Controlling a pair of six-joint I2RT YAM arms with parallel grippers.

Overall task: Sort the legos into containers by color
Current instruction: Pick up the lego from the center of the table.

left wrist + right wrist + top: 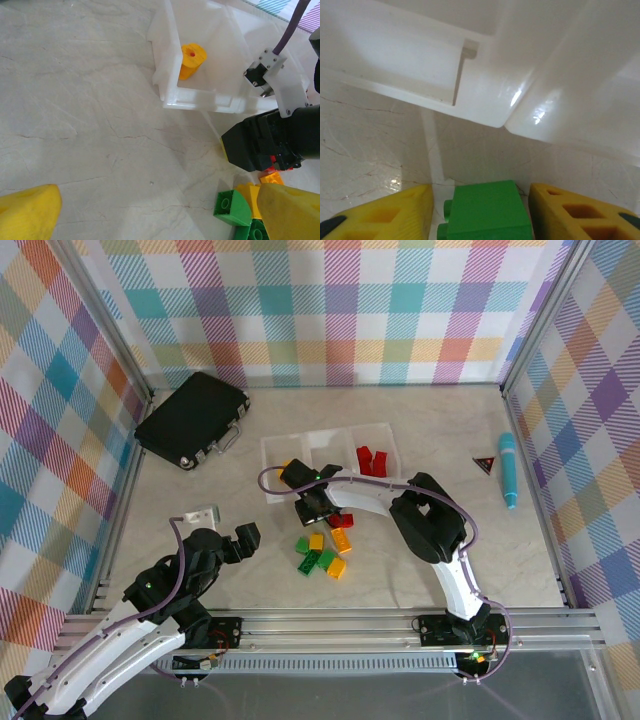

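Note:
The containers [272, 447] are three joined clear bins at mid-table. Red legos [372, 460] lie in the right bin and a yellow lego [192, 60] in the left bin [172, 75]. My right gripper [308, 502] sits low on the table just in front of the bins. Its yellow fingers [405, 207] flank a green lego [487, 210], and a narrow gap shows on each side of the right gripper [480, 192]. Loose green [326, 559], yellow [317, 541], orange [337, 568] and red [340, 520] legos lie nearby. My left gripper [245, 537] hovers wide open over bare table [160, 210], left of the pile [232, 207].
A black hard case [193, 420] lies at the back left. A teal pen [509, 470] and a small dark triangle [485, 462] lie at the right. A metal bracket [200, 515] stands near my left arm. Checked walls enclose the table.

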